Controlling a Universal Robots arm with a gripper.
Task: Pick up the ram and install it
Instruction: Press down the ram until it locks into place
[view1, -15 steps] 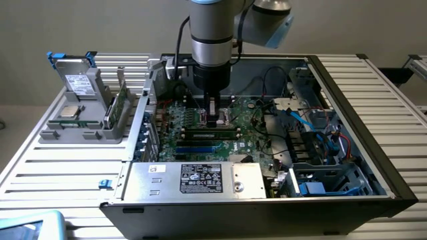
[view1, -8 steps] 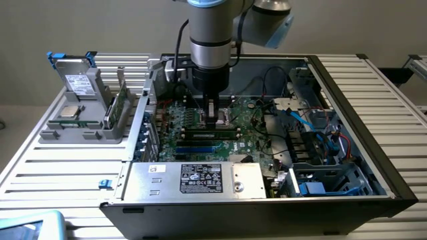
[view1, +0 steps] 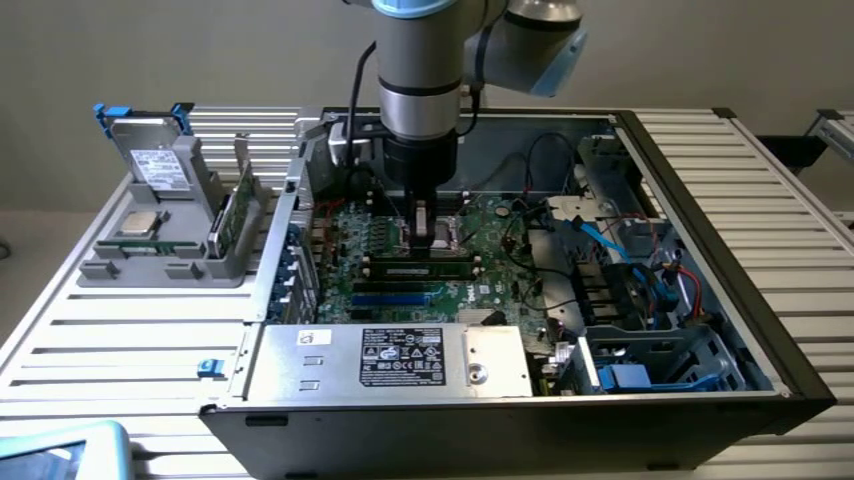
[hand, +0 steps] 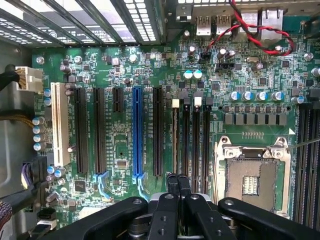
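An open computer case (view1: 747, 330) lies on my slatted workbench (view1: 120, 330), its green motherboard (hand: 125, 65) exposed. At lower centre sits the silver power supply (view1: 387, 360); a grey parts holder (view1: 160, 230) stands at left.

Legible text: none.

- Power supply unit (view1: 387, 357), silver box at the front of the open computer case (view1: 694, 400): one black label (view1: 403, 357) with rows of white print and small certification-style marks; characters cannot be made out.
- Same unit: one small white sticker (view1: 315, 337) near its corner on the exterior view's left; the mark on it cannot be read.
- Drive (view1: 158, 165) standing in the grey holder (view1: 154, 268) beside the case: white label, print indistinct.
- Motherboard (hand: 125, 65): fine white silkscreen lettering beside slots and components; too small to read.
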